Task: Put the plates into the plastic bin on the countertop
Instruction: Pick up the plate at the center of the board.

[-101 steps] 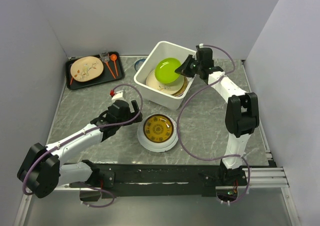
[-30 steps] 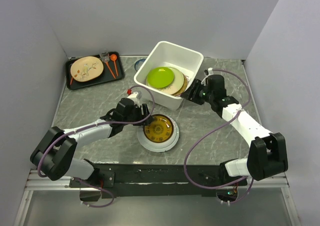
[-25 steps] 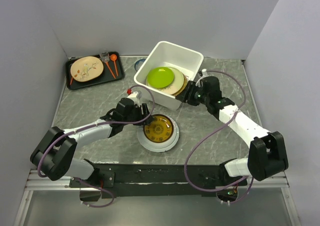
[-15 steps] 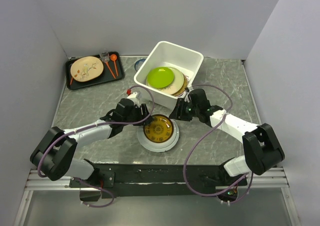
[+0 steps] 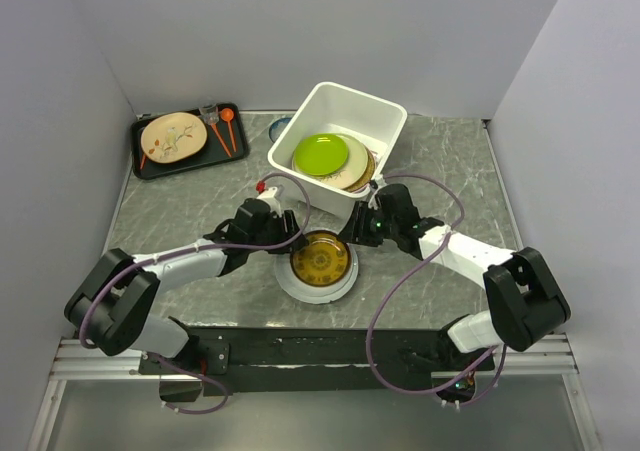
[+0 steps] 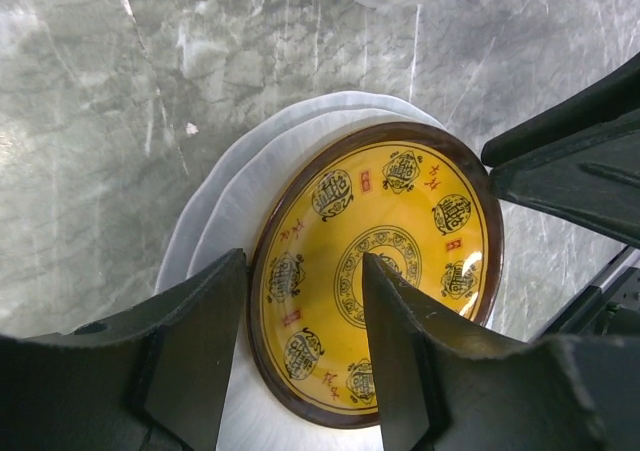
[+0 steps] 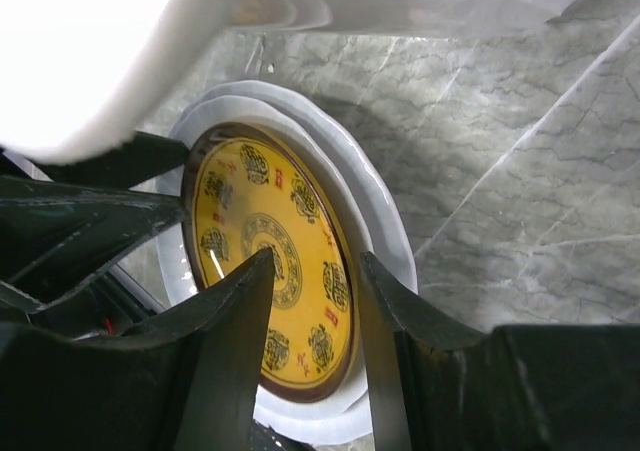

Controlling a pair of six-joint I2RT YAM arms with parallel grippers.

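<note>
A yellow plate (image 5: 320, 261) with a brown rim and dark emblems lies on a stack of white plates (image 5: 303, 289) on the countertop (image 5: 450, 171). My left gripper (image 5: 291, 240) is open and straddles the plate's left rim; in the left wrist view its fingertips (image 6: 232, 271) stand either side of the yellow plate's rim. My right gripper (image 5: 350, 234) is open at the right rim, with the yellow plate (image 7: 235, 226) between and beyond its fingers (image 7: 258, 271). The plastic bin (image 5: 377, 111) holds a lime green plate (image 5: 321, 155) on cream plates.
A black tray (image 5: 150, 166) at the back left carries a cream twig-patterned plate (image 5: 172, 137) and orange spoons (image 5: 228, 121). A small blue-rimmed dish (image 5: 281, 126) sits behind the bin. Grey walls close three sides. The bin's white wall (image 7: 90, 61) looms over the right wrist.
My right gripper let the green plate go in the bin, then swung down and left to the yellow plate's right rim. The left gripper reached the left rim and stayed. The left jaws have narrowed; the right jaws have widened.
</note>
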